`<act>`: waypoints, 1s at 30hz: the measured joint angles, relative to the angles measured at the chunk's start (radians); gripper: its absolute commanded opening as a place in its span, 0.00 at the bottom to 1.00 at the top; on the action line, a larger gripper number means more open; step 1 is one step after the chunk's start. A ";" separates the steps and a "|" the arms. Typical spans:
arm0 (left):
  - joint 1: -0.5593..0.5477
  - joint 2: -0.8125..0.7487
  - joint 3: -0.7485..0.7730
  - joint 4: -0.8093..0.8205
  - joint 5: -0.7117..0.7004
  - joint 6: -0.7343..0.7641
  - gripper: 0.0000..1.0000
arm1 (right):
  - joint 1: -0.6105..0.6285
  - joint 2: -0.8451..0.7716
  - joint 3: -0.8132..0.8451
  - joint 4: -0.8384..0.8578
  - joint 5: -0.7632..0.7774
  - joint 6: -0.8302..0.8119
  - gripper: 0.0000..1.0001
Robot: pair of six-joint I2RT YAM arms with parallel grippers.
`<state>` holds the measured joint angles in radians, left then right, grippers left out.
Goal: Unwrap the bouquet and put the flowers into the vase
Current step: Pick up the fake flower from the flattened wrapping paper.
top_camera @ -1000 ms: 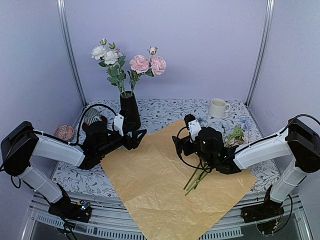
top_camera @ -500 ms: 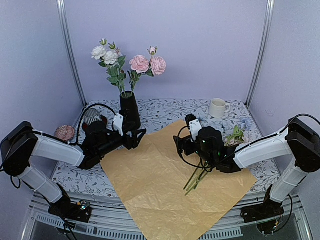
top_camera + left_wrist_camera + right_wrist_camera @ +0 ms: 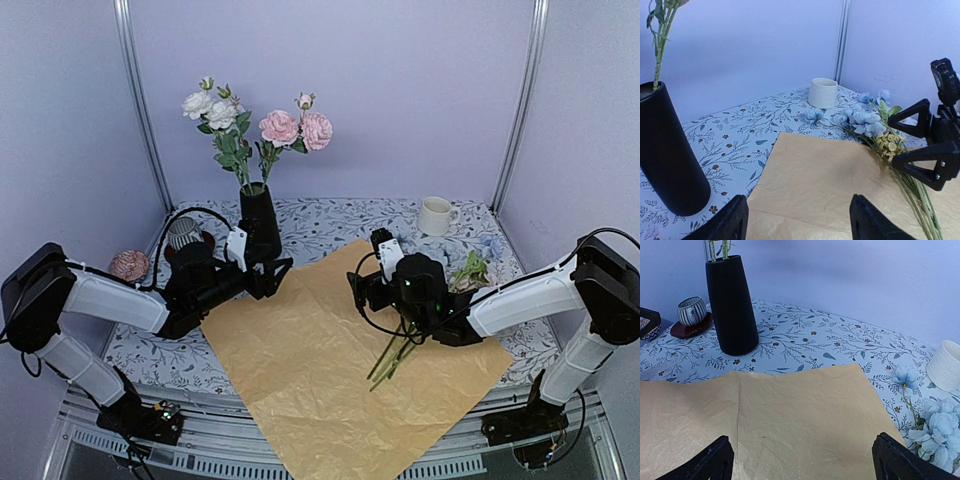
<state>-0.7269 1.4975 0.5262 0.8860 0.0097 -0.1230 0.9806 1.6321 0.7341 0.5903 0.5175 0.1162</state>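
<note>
Crinkled tan paper [image 3: 790,415] is spread beneath the parted, empty left fingers [image 3: 732,222] and right fingers [image 3: 715,462]; the matte black tapered vase [image 3: 731,305] is seen beyond, leftward.

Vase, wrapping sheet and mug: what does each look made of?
The vase: matte black, perhaps ceramic or plastic; no glare on it. The wrapping sheet: tan kraft paper, finely crinkled with a fold crease. The mug: off-white, likely ceramic; thick smooth wall.
</note>
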 measured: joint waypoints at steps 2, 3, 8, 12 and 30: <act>0.000 0.000 0.000 0.000 0.000 0.000 0.71 | 0.000 0.000 0.000 0.000 0.000 0.000 0.99; 0.000 0.000 0.000 0.000 0.000 0.000 0.71 | 0.000 0.000 0.000 0.000 0.000 0.000 0.99; 0.000 0.000 0.000 0.000 0.000 0.000 0.71 | 0.000 0.000 0.000 0.000 0.000 0.000 0.99; 0.000 0.000 0.000 0.000 0.000 0.001 0.71 | 0.000 0.000 0.000 0.000 0.000 0.001 0.99; -0.002 0.000 -0.001 0.000 -0.019 0.012 0.71 | -0.019 0.000 0.000 -0.001 0.000 0.013 0.99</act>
<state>-0.7284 1.4971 0.5251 0.8860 -0.0093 -0.1112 0.9615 1.6321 0.7341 0.5896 0.5171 0.1295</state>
